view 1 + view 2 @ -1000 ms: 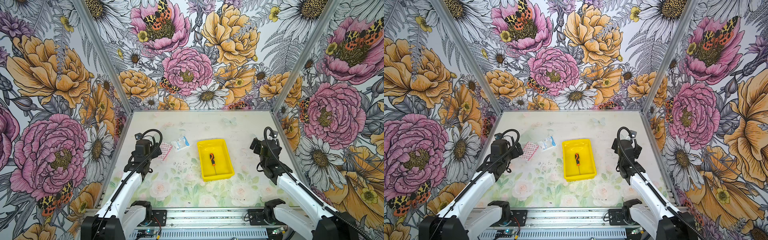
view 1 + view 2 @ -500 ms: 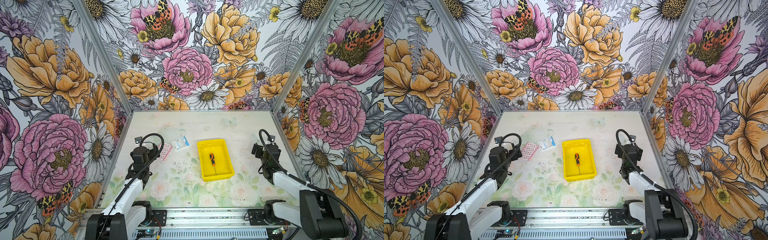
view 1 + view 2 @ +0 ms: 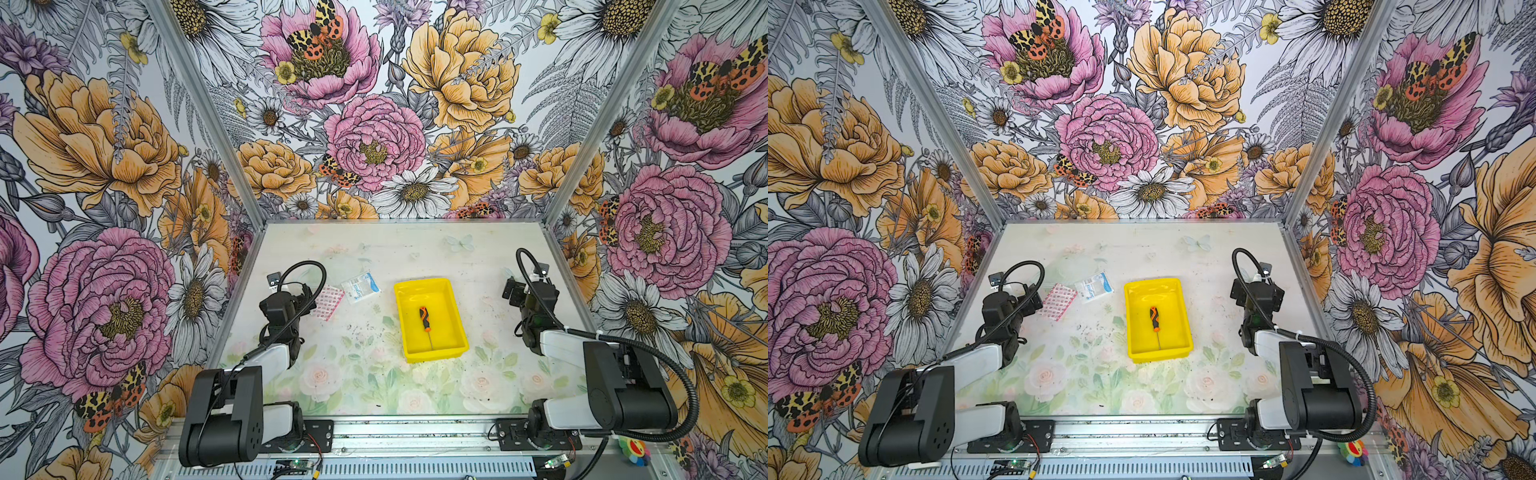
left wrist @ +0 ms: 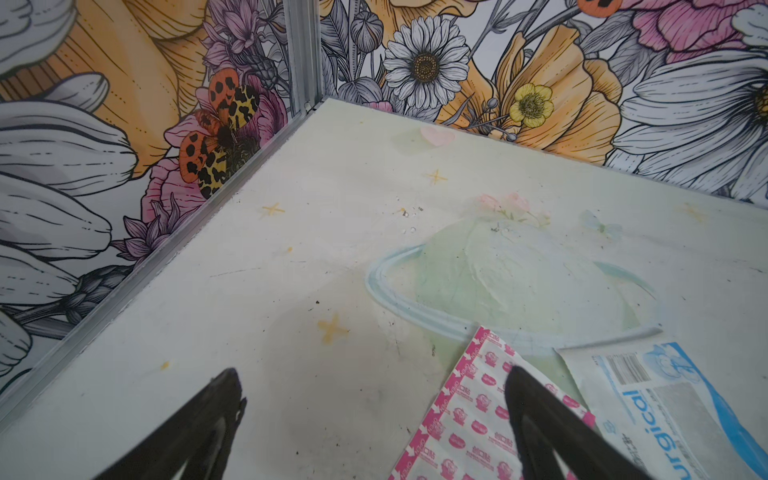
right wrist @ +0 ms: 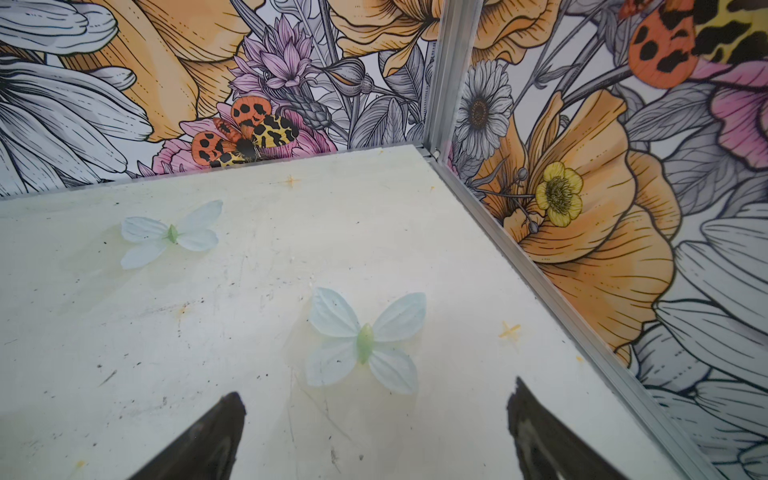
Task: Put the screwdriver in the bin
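In both top views the screwdriver [image 3: 424, 318] [image 3: 1155, 318] lay flat inside the bin [image 3: 420, 284] [image 3: 1152, 282], so I judge you needed only to park both arms clear. In the left wrist view your left jaws stood spread and empty over the scuffed tabletop [image 4: 291, 257] by a pink packet [image 4: 465, 419]. In the right wrist view your right jaws gaped empty near the floral wall [image 5: 623, 216].
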You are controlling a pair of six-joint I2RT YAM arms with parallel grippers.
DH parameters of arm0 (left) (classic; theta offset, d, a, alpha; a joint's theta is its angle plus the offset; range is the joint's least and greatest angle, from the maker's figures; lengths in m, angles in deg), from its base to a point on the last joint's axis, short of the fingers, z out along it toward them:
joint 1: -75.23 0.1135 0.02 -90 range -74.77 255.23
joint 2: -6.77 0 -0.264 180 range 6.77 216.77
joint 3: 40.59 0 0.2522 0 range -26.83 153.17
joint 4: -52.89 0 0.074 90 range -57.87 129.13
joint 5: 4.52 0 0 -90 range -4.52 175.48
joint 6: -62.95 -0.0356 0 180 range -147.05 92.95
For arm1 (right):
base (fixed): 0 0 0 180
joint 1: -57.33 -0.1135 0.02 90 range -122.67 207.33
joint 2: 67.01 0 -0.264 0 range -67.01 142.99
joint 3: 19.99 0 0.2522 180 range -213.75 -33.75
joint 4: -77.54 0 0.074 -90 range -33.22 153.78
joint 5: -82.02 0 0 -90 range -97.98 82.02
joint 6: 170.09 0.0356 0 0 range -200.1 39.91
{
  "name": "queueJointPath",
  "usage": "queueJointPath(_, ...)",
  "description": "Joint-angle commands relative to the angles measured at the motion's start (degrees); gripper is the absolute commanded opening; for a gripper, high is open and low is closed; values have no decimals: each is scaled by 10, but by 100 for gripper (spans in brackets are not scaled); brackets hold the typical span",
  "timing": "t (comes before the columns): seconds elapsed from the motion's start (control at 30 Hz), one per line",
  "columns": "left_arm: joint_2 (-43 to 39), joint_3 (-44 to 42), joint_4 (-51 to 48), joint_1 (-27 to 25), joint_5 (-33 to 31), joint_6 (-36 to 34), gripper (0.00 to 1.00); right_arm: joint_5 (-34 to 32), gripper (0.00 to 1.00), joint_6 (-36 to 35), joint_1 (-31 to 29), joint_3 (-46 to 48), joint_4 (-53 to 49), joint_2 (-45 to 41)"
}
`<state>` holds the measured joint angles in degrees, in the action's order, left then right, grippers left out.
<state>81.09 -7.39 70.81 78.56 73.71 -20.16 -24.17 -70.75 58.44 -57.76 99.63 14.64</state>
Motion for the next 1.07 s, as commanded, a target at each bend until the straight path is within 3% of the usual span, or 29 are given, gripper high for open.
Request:
queueJointPath(0.0, 30, 20, 94, 9, 17, -1, 99, 0, 99, 1, 4, -16, 33, 17)
queueJointPath(0.13, 81, 12, 178, 9, 26, -13, 99, 6, 100, -5, 2, -10, 51, 21)
queueJointPath(0.2, 77, 19, 155, -2, 30, -27, 99, 10, 99, -6, 1, -2, 66, 22)
queueJointPath(0.4, 150, -4, 279, -9, 74, -52, 99, 43, 99, -23, -1, 8, 107, 49)
queueJointPath(0.47, 139, 16, 220, -22, 59, -65, 99, 35, 99, -27, -7, 15, 130, 58)
queueJointPath(0.53, 147, 18, 233, -39, 30, -76, 99, 33, 99, -28, -9, 15, 130, 59)
queueJointPath(0.8, 146, 17, 231, -47, 36, -88, 99, 16, 99, -32, -16, 21, 144, 62)
queueJointPath(0.87, 144, 28, 205, -17, 94, -67, 99, 16, 100, -32, -16, 22, 146, 62)
queueJointPath(1.03, 145, 22, 221, -36, 58, -83, 99, 15, 99, -32, -16, 21, 146, 62)
